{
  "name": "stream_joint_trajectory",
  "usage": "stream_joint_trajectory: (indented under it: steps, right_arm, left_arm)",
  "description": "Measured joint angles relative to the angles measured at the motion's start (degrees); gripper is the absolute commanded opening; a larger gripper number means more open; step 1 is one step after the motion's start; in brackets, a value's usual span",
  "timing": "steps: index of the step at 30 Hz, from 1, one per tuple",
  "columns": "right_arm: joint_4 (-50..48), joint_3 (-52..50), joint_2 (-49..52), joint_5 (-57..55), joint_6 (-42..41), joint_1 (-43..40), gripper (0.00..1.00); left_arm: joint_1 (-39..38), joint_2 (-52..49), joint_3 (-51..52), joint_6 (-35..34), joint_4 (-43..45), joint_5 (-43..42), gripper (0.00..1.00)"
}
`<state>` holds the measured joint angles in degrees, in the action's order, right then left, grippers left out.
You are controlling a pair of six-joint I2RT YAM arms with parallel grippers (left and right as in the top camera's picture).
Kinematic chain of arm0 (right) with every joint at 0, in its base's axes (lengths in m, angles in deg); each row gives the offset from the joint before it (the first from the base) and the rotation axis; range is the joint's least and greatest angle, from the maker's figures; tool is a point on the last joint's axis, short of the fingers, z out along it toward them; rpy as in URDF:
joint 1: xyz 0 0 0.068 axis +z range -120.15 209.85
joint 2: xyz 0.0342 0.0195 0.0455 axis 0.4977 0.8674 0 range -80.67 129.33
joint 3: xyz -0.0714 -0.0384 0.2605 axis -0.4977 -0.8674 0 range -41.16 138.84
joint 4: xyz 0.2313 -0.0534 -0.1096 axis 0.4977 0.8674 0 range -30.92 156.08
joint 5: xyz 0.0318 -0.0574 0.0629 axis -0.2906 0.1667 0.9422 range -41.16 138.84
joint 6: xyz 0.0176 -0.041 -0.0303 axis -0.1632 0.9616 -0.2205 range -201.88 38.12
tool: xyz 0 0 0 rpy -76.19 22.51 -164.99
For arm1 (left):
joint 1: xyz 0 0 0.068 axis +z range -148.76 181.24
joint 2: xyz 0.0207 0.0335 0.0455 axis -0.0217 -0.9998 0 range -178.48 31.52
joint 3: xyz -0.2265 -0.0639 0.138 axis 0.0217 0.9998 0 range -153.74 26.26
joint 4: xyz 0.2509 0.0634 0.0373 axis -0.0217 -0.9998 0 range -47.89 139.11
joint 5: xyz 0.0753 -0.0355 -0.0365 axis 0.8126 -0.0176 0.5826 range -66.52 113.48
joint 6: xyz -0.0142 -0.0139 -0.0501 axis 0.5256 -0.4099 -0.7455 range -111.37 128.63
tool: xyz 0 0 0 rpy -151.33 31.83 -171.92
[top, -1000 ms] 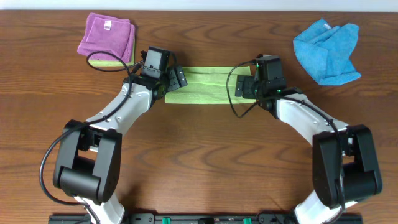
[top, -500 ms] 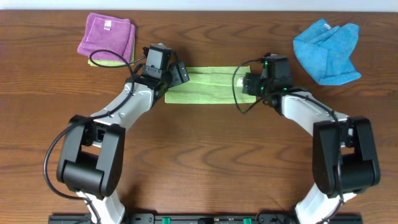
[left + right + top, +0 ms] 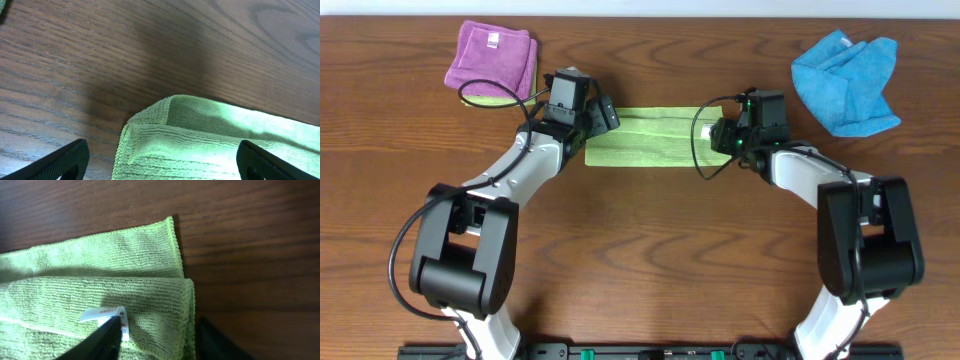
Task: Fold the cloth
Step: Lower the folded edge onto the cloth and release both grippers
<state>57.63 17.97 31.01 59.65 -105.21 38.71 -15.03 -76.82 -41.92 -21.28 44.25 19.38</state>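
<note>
In the last second the right gripper [image 3: 160, 335] has slid onto the frame-right end of the lime-green cloth [image 3: 655, 140] and narrowed its jaws astride the hemmed edge by the white tag [image 3: 107, 315]: apart, no pinch yet. The left gripper [image 3: 160, 160] gapes wide at the left end. The ribbed microfibre strip lies upper middle overhead, on the wood-grain table [image 3: 650, 250]; a fold looks imminent

Folded cloth [image 3: 210, 142] corner lies flat on wooden desk [image 3: 150, 45]. Left gripper [image 3: 165, 161] fingertips spread wide, straddling it.
</note>
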Motion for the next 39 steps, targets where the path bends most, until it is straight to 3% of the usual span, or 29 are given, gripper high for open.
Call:
stream_joint_trajectory:
  steps: [5, 10, 18, 22, 39]
  right_arm:
    - [-1.1, 0.0, 0.6, 0.8, -0.5, 0.1, 0.29]
    - [-1.0, 0.7, 0.6, 1.1, -0.6, 0.2, 0.31]
    - [-1.2, 4.0, 0.6, 1.2, -0.4, 0.2, 0.26]
    - [-1.2, 4.1, 0.6, 0.8, 0.0, 0.2, 0.37]
    - [-8.0, 4.2, 1.5, -4.2, 1.7, 0.2, 0.38]
  left_arm:
    - [0.0, 0.0, 0.0, 0.0, 0.0, 0.0, 0.95]
    - [0.0, 0.0, 0.0, 0.0, 0.0, 0.0, 0.95]
    - [0.0, 0.0, 0.0, 0.0, 0.0, 0.1, 0.95]
    - [0.0, 0.0, 0.0, 0.0, 0.0, 0.1, 0.95]
    - [0.0, 0.0, 0.0, -0.3, -0.7, -1.3, 0.95]
